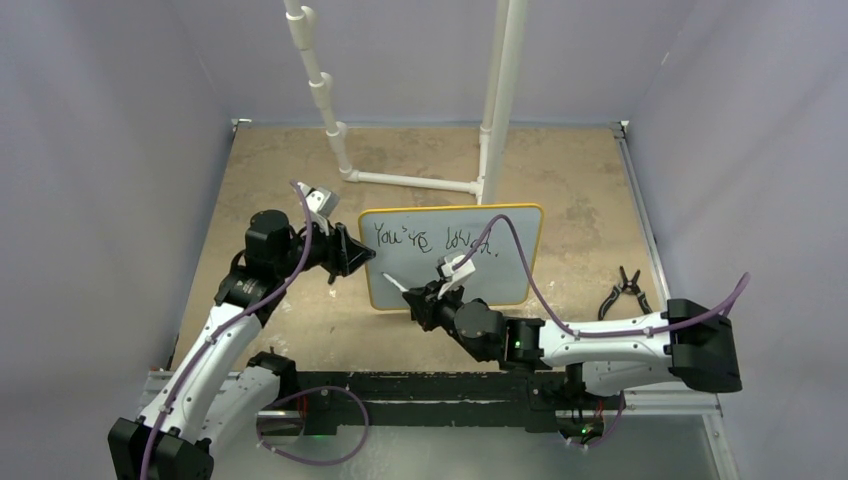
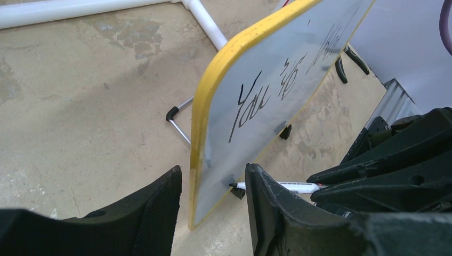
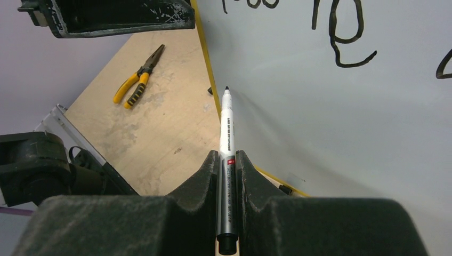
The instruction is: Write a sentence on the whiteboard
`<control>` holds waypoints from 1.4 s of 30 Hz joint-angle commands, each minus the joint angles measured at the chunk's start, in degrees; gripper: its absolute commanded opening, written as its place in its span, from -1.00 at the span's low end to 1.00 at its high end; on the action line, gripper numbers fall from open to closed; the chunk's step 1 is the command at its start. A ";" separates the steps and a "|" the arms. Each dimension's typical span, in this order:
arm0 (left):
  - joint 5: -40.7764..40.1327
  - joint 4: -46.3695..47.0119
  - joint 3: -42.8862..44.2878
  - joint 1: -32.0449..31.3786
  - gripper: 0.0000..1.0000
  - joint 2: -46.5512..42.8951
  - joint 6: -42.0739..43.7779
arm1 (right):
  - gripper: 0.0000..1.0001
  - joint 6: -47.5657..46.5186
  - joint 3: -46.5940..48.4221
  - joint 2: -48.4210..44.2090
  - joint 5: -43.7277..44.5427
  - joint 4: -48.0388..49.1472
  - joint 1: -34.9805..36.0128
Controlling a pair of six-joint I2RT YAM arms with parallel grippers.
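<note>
The whiteboard (image 1: 495,285) stands upright on its black feet, yellow-framed, mid-table. The sentence (image 1: 435,240) shows as one black line across its top, about "You're loved."; no second line shows. My left gripper (image 1: 352,255) is open, its jaws straddling the board's left edge (image 2: 200,133) without visibly pressing it. My right gripper (image 1: 425,297) is shut on a white marker (image 3: 226,133), whose black tip (image 3: 226,89) is at the board's lower left, at or just off the surface (image 3: 346,117). The marker also shows in the left wrist view (image 2: 290,186).
A white PVC pipe frame (image 1: 410,180) stands just behind the board. Yellow-handled pliers (image 1: 625,290) lie on the table to the board's left, seen in the right wrist view (image 3: 136,85). Grey walls enclose the table.
</note>
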 commanded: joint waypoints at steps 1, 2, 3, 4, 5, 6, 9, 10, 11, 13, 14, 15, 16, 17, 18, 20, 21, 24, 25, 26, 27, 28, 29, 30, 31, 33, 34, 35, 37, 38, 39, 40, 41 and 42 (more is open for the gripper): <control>0.68 2.35 0.26 -0.49 -0.11 0.16 1.49 | -1.00 1.15 2.66 0.57 2.83 0.29 0.33; 0.61 2.31 0.32 -0.51 -0.12 0.20 1.49 | -1.00 1.28 2.85 0.88 2.94 0.13 0.29; 0.57 2.29 0.29 -0.58 -0.12 0.21 1.55 | -1.00 1.44 3.07 1.25 3.12 -0.26 0.29; 0.52 2.27 0.28 -0.60 -0.13 0.21 1.52 | -1.00 1.62 3.29 1.67 3.24 -0.68 0.31; 0.43 2.27 0.24 -0.68 -0.13 0.15 1.57 | -1.00 1.65 3.60 2.05 3.31 -0.87 0.32; 0.34 2.21 0.28 -0.69 -0.13 0.13 1.58 | -1.00 1.72 3.74 2.39 3.42 -0.98 0.27; 0.25 2.18 0.27 -0.78 -0.14 0.21 1.58 | -1.00 2.06 4.17 3.06 4.03 -1.46 0.31; 0.18 2.18 0.27 -0.78 -0.15 0.19 1.58 | -1.00 2.20 4.27 3.18 4.35 -1.64 0.25; 0.16 2.18 0.28 -0.82 -0.15 0.20 1.62 | -1.00 2.41 4.37 3.20 4.57 -1.81 0.30; 0.14 2.10 0.28 -0.86 -0.15 0.24 1.65 | -1.00 2.80 4.74 3.47 5.15 -2.50 0.28; 0.15 2.10 0.28 -0.86 -0.16 0.22 1.66 | -1.00 2.85 4.86 3.61 5.34 -2.71 0.29; 0.14 2.07 0.29 -0.93 -0.16 0.21 1.67 | -1.00 2.88 4.93 3.76 5.52 -2.75 0.33; 0.14 2.14 0.31 -0.95 -0.16 0.24 1.67 | -1.00 2.89 4.94 3.94 5.55 -2.76 0.29; 0.19 2.10 0.22 -0.95 -0.16 0.22 1.67 | -1.00 2.89 5.10 4.10 5.62 -2.80 0.27; 0.17 2.14 0.29 -1.00 -0.16 0.22 1.67 | -1.00 2.78 5.24 4.29 5.70 -2.84 0.23; 0.14 2.10 0.28 -1.04 -0.16 0.21 1.67 | -1.00 2.44 5.52 4.59 5.98 -2.93 0.25; 0.14 2.10 0.24 -1.04 -0.17 0.23 1.67 | -1.00 2.14 5.62 4.61 5.99 -2.70 0.26; 0.20 2.10 0.26 -1.13 -0.16 0.21 1.64 | -1.00 1.41 5.78 4.89 5.46 -2.36 0.27; 0.15 2.10 0.28 -1.13 -0.17 0.21 1.66 | -1.00 1.34 5.92 5.14 5.18 -2.44 0.32; 0.20 2.10 0.29 -1.13 -0.17 0.21 1.71 | -1.00 1.31 6.02 5.40 4.81 -2.55 0.32; 0.11 2.12 0.28 -1.13 -0.17 0.23 1.75 | -1.00 1.31 6.07 5.71 4.48 -2.58 0.23; 0.14 2.09 0.28 -1.13 -0.17 0.22 1.75 | -1.00 1.30 6.07 5.97 4.25 -2.58 0.30; 0.09 2.09 0.28 -1.13 -0.17 0.21 1.75 | -1.00 1.41 6.14 6.20 4.05 -2.78 0.31; 0.06 2.02 0.29 -1.13 -0.17 0.21 1.75 | -1.00 1.66 6.22 6.32 3.79 -3.33 0.37; 0.04 2.01 0.31 -1.13 -0.17 0.15 1.75 | -1.00 1.93 6.19 6.37 3.57 -3.82 0.28; -0.11 1.94 0.40 -1.13 -0.17 0.13 1.77 | -1.00 2.62 5.91 6.37 2.87 -4.47 0.26; -0.20 1.95 0.37 -1.13 -0.17 0.05 1.83 | -1.00 3.00 5.70 6.37 2.63 -4.81 0.31; -0.18 1.92 0.41 -1.13 -0.18 0.04 1.84 | -1.00 3.53 5.58 6.37 2.50 -5.24 0.32; -0.29 1.92 0.37 -1.13 -0.18 0.04 1.84 | -1.00 4.44 5.43 6.21 2.59 -6.23 0.35; -0.30 1.85 0.37 -1.13 -0.18 0.05 1.84 | -1.00 4.73 5.31 6.08 2.68 -6.61 0.31; -0.23 1.84 0.37 -1.13 -0.18 0.04 1.83 | -1.00 4.95 5.29 5.88 2.97 -6.93 0.30; -0.26 1.83 0.37 -1.13 -0.18 0.04 1.84 | -1.00 5.06 5.25 5.66 3.33 -7.16 0.34; -0.27 1.83 0.37 -1.13 -0.18 0.04 1.84 | -1.00 5.16 5.16 5.40 3.85 -7.27 0.31; -0.30 1.83 0.37 -1.13 -0.18 0.04 1.84 | -1.00 5.06 5.14 5.07 4.40 -7.32 0.32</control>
